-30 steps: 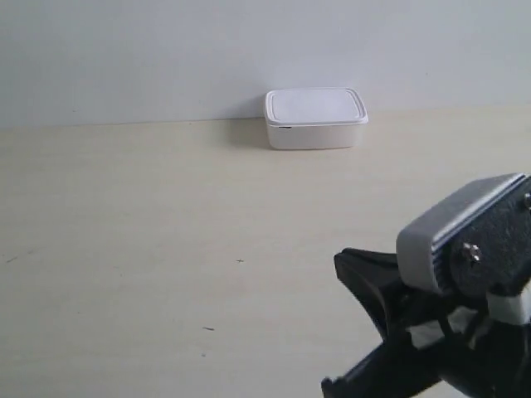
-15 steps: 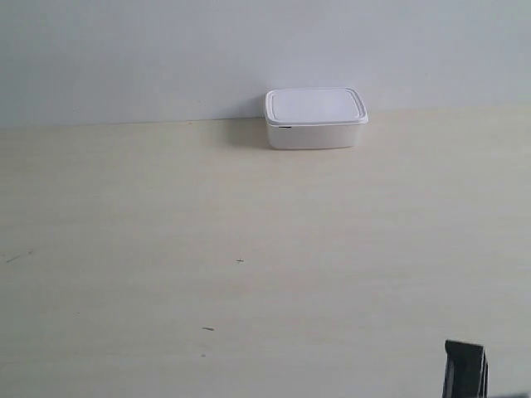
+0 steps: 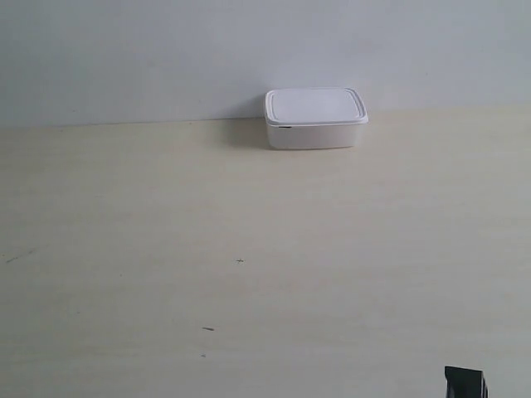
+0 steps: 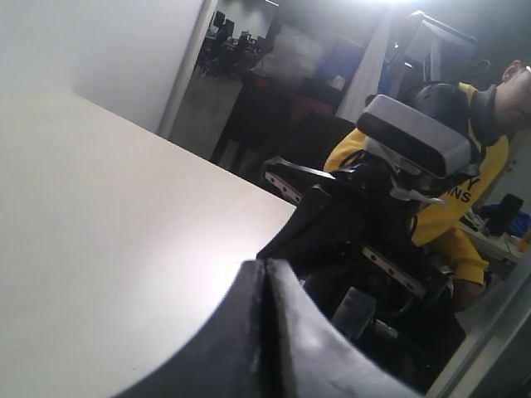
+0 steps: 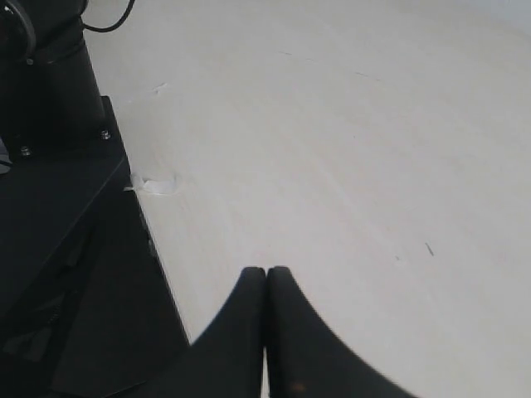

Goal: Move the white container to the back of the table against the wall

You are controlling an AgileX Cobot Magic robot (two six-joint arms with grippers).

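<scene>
Left end effector (image 4: 265,267): holding its jaws pressed together, empty.
Right end effector (image 5: 266,274): likewise staying closed, empty.
White container (image 3: 315,118): sitting against the wall (image 3: 166,50), far from both.

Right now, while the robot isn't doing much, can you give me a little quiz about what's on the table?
1. True or false: the white container has its lid off.
2. Where does the white container stand? A) at the back of the table, by the wall; B) at the table's front edge; C) between a gripper's fingers.
3. Fill in the gap: in the right wrist view, the right gripper has its fingers pressed ____, with nothing between them.
Key: 1 false; 2 A; 3 together.
</scene>
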